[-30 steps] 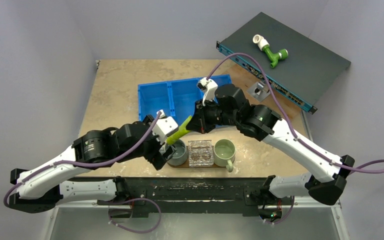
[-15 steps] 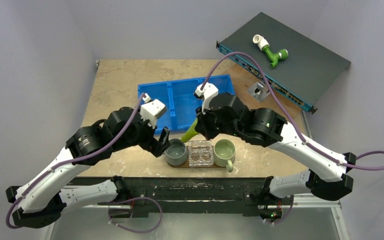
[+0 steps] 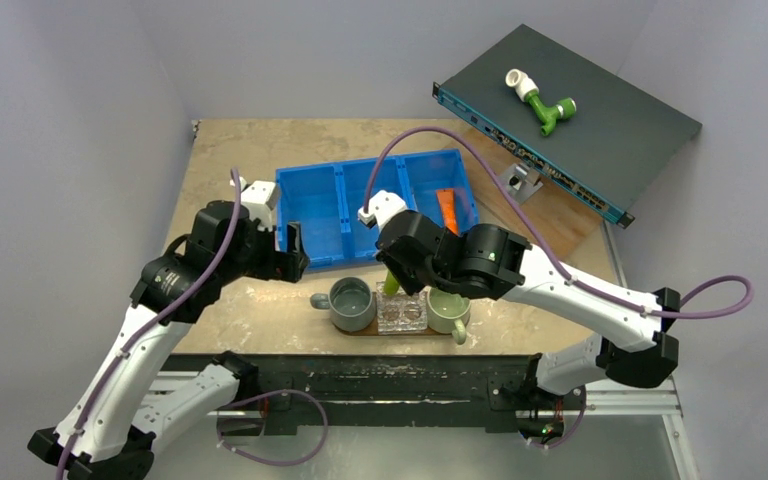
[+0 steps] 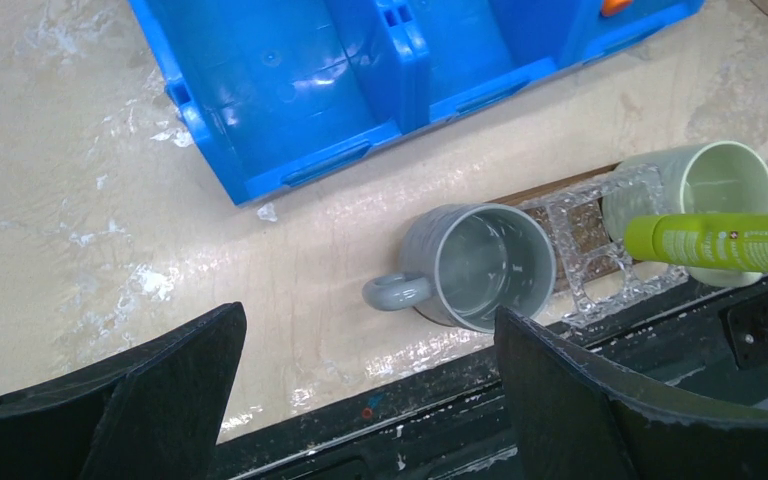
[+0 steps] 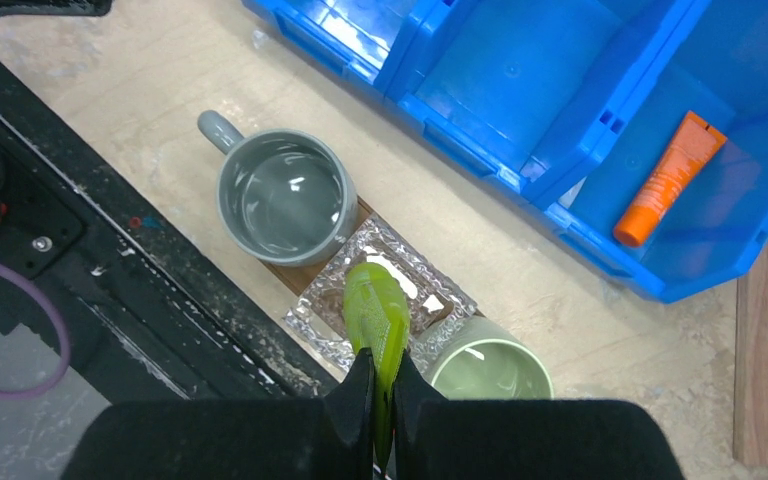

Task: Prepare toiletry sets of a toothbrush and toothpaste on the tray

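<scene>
Left tool (image 3: 292, 260): released, jaws spread wide and holding nothing. It hangs over bare table toward the left edge, just beside the left end of the blue bin (image 3: 310, 212).
Grey mug (image 3: 351, 304): upright on the left end of the tray (image 4: 556, 190), at the near edge of the table, handle pointing left. I see nothing inside it.
Clear dish (image 3: 402, 310): sits on the tray between the two mugs, touching or nearly touching both.
Green toothpaste (image 5: 377, 318): clamped by its flat end, hanging cap-down over the dish, not yet resting on anything that I can see.
Right tool (image 5: 381, 388): clenched on the green toothpaste, directly above the tray's middle.
Green mug (image 3: 448, 306): upright on the right end of the tray, close under my right wrist.
Orange toothpaste (image 3: 446, 210): lies in the bin's right compartment, well apart from the tray.
Toothbrushes: I can't find one in any view.
Step in hand: I judge this is setting the green tube down on the tray; dish or mug, I can't tell.
Doing it well: I'd come straight down, keep the tube centred over its target, and let go only once the cap end is supported, so it settles rather than drops.
Risk: the mugs stand close; a sideways drift could nudge one off the tray.
</scene>
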